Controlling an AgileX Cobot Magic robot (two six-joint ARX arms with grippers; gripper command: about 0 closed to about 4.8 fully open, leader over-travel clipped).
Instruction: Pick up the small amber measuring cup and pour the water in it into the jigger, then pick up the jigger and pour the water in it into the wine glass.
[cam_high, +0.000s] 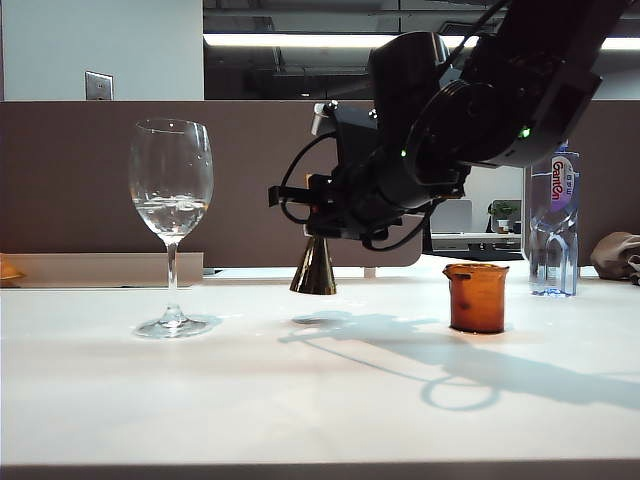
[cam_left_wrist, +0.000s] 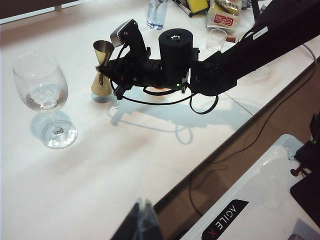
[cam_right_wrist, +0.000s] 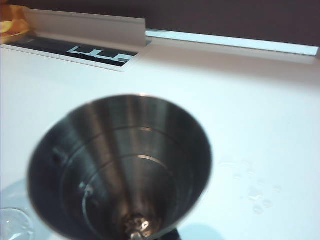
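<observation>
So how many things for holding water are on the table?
4. The wine glass stands at the left, the jigger in the right gripper mid-table, the amber measuring cup right, the water bottle behind it. Others may be hidden.

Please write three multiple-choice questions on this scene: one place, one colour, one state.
1. In the exterior view the short amber translucent cup stands: A on a shelf; B right of the hourglass-shaped metal jigger; C on a plate.
2. The jigger is: A gold; B blue; C red.
3. The right hand is: A open; B shut on the jigger; C unseen.
Answers: B, the cup shows right of it; A, golden metal; B, it pinches the waist. The left hand shows only at its own camera's edge.
</observation>
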